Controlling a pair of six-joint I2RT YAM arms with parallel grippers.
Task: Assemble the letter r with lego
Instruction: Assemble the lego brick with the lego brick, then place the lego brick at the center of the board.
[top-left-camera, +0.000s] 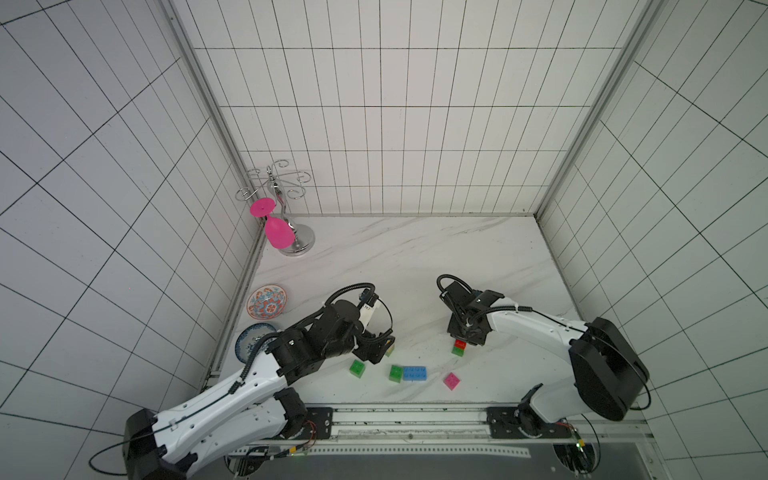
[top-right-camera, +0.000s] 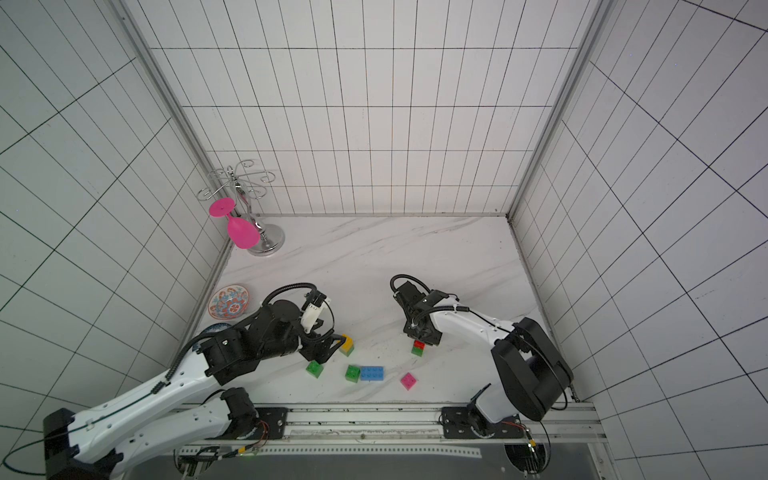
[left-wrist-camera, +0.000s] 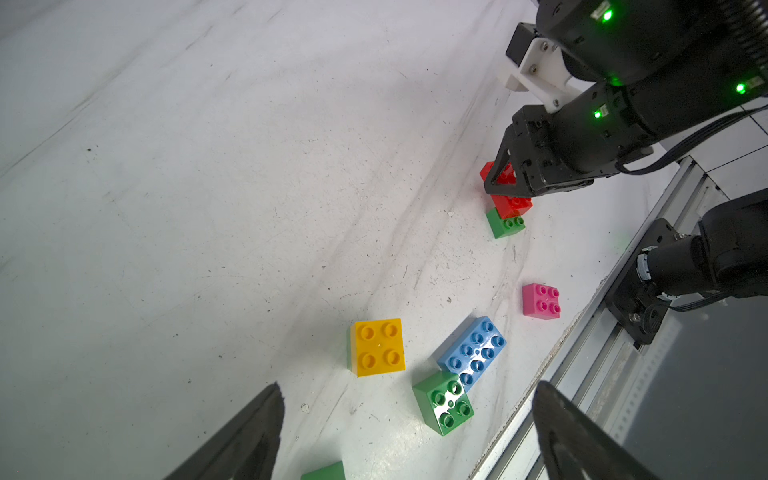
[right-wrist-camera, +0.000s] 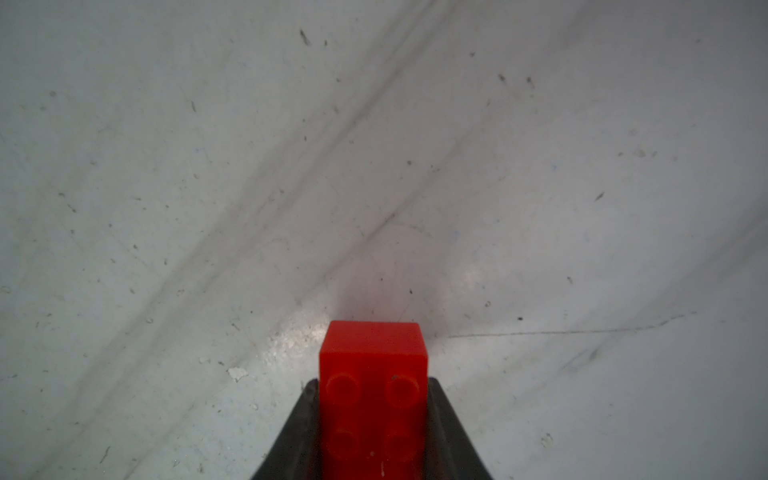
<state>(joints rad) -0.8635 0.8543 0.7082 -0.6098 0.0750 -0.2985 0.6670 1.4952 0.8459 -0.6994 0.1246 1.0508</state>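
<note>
My right gripper (right-wrist-camera: 373, 381) is shut on a long red lego brick (right-wrist-camera: 373, 395). In the left wrist view the red brick (left-wrist-camera: 509, 203) sits partly over a green cube (left-wrist-camera: 505, 224), with two green studs showing. A yellow cube (left-wrist-camera: 377, 347) stands on a green one just beyond my open left gripper (left-wrist-camera: 408, 387). In both top views a green cube (top-left-camera: 357, 368), another green cube (top-left-camera: 396, 372) touching a blue brick (top-left-camera: 414, 373), and a pink cube (top-left-camera: 451, 380) lie near the table's front edge. The left gripper (top-right-camera: 332, 347) hovers beside the yellow cube (top-right-camera: 346, 343).
A chrome glass rack (top-left-camera: 301, 243) holding a pink wine glass (top-left-camera: 278, 232) stands at the back left. Two patterned plates (top-left-camera: 267, 301) (top-left-camera: 249, 340) lie along the left wall. A metal rail (top-left-camera: 407, 415) runs along the front edge.
</note>
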